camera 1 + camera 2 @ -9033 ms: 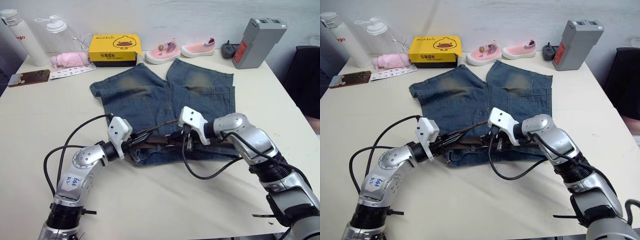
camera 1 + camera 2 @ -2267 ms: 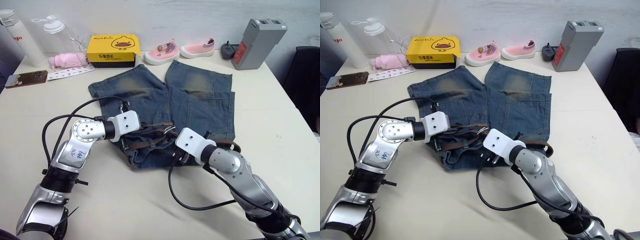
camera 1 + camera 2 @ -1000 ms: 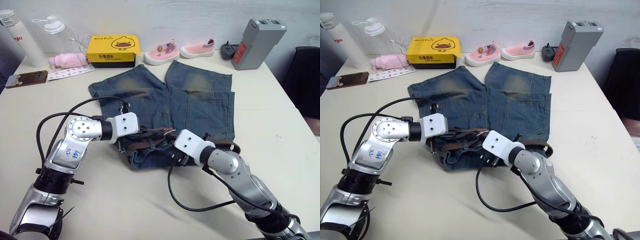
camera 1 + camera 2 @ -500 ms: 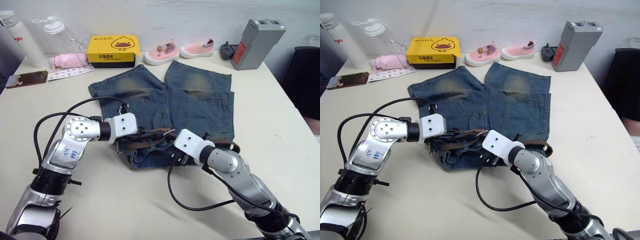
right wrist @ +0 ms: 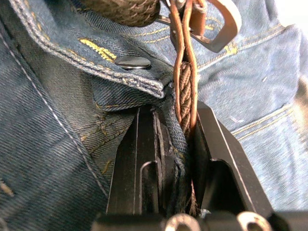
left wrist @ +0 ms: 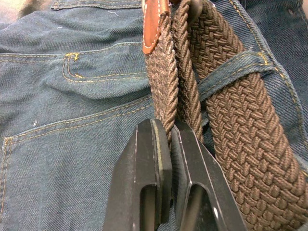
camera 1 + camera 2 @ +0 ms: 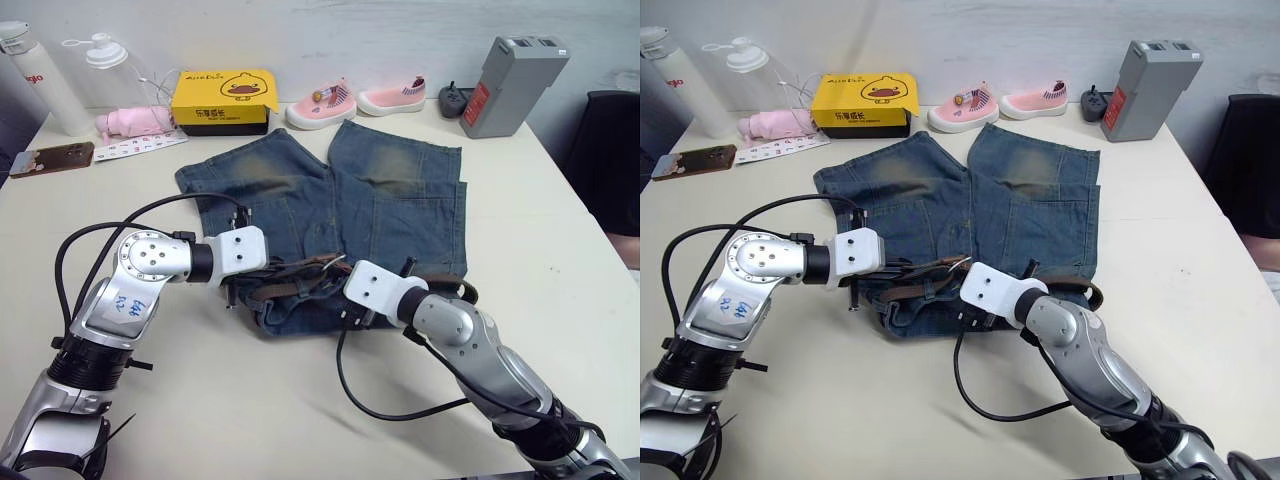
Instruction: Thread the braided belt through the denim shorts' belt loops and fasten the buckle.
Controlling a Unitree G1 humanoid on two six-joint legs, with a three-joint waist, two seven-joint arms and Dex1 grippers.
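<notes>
Denim shorts (image 7: 340, 190), spread flat on table (image 7: 300, 400), waistband toward robot; soft, likely to bunch and drag if pulled. Braided belt (image 6: 231, 125), lying along waistband, already under one of the belt loops (image 6: 240, 65); limp but grippy weave, best pinched close behind its end. Buckle (image 5: 219, 26), rigid metal, just beyond right gripper. Left gripper (image 6: 171, 144) clamped on doubled strap. Right gripper (image 5: 175, 125) pinching belt edge plus waistband fold.
</notes>
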